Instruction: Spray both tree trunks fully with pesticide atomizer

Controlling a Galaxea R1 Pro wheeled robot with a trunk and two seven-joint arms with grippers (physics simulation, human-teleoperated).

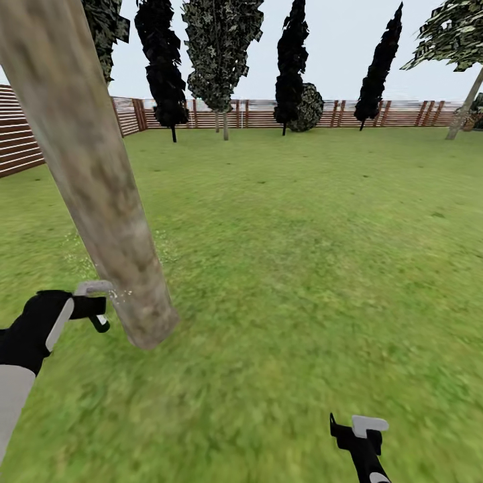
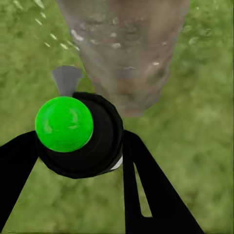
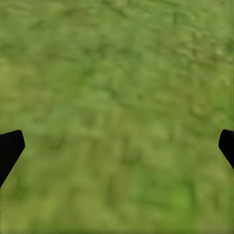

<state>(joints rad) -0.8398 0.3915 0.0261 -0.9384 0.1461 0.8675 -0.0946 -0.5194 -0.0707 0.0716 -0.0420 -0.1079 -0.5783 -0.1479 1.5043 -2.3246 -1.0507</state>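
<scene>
The pesticide atomizer (image 2: pixel 78 134), black-bodied with a green cap and bearing no readable writing, is sitting clamped in the left gripper (image 1: pixel 94 305), its grey nozzle pointing at the tree trunk (image 1: pixel 100 194) just beside it. White pesticide (image 2: pixel 53 36) specks are drifting near the trunk. The right gripper (image 3: pixel 117 146) is hanging spread apart over the floor (image 1: pixel 302 268).

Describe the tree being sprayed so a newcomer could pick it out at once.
Start from the slatted fence on the left of the lawn; the trunk rises just before it, nearest the robot. The left claw holds the sprayer at its base. Unlike the dark, leafy trees behind, it is thick, bare, grey-tan.
</scene>
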